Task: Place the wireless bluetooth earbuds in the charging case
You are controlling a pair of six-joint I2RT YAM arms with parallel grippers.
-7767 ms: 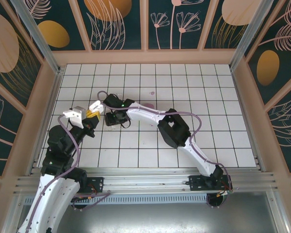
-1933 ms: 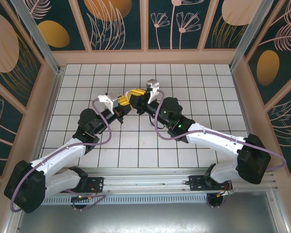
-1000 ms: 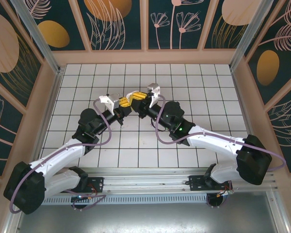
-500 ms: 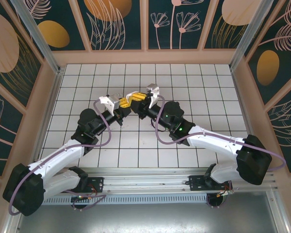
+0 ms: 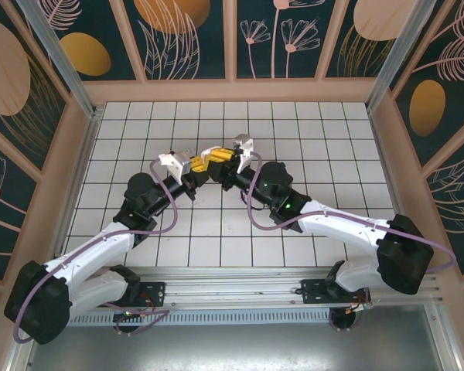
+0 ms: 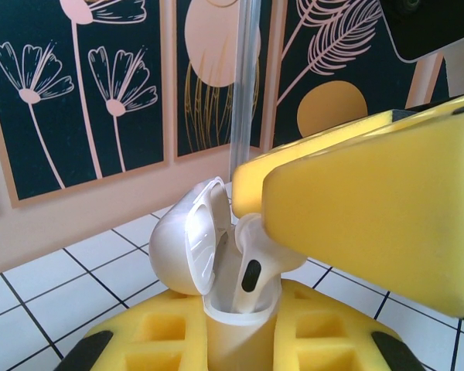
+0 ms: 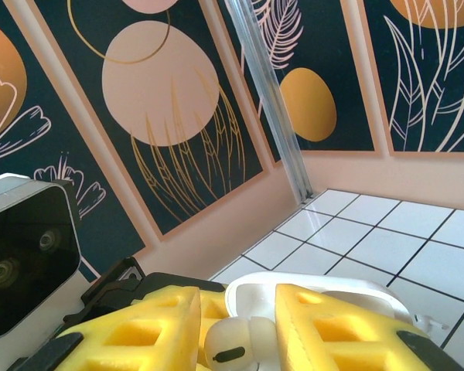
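The white charging case [image 6: 233, 336] stands upright with its lid [image 6: 187, 236] swung open, and my left gripper [image 6: 236, 349] is shut on its body. A white earbud [image 6: 251, 267] sits stem-down in the case mouth, with its head still above the rim. My right gripper [image 7: 237, 328] straddles that earbud's head [image 7: 236, 348]; its yellow fingers [image 6: 371, 201] stand slightly apart, a thin gap showing on one side. In the top view both grippers, left [image 5: 193, 164] and right [image 5: 219, 158], meet above the middle of the tiled floor.
The white tiled floor [image 5: 332, 154] is boxed in by patterned walls with peach frames. An aluminium post [image 7: 267, 93] stands in the far corner. The left wrist's camera housing [image 7: 23, 247] is close beside my right fingers.
Over the last second the right fingers have eased apart around the earbud. Both arms have stayed nearly still, with the case held in the same place.
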